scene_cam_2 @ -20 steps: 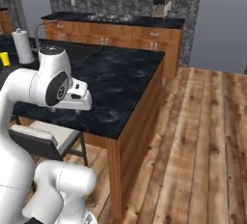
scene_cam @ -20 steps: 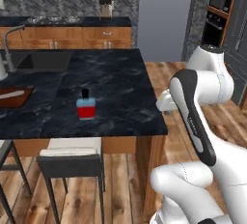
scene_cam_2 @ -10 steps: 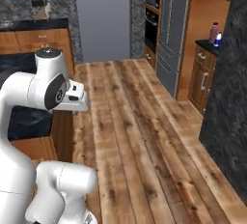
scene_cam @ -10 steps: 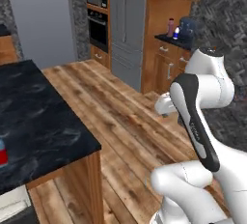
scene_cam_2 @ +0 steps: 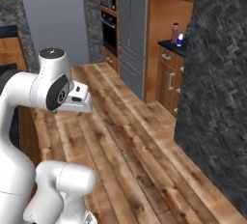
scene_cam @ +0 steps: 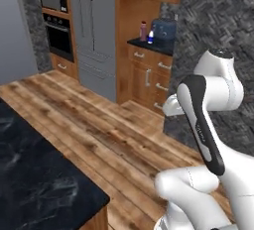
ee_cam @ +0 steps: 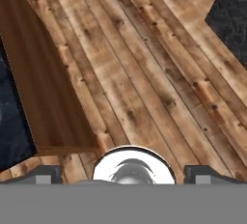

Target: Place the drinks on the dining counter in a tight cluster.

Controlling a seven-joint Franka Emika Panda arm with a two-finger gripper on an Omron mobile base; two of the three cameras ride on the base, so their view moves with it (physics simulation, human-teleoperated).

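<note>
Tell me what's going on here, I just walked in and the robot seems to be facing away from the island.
The robot is between pickups. Its gripper is open and empty, pointing down at the wood floor. Two drinks, the maroon bottle and the small white-and-blue bottle, stand on the small dark counter across the room, beside the blue toaster. A corner of the dining counter shows nearby.

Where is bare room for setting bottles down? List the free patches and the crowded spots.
Free: the corner of the black marble-look island top, bordered by the wooden plank floor. Crowded: the small dark counter beside the grey fridge, where the tall maroon bottle, the small white-and-blue bottle and a blue toaster stand close together.
</note>
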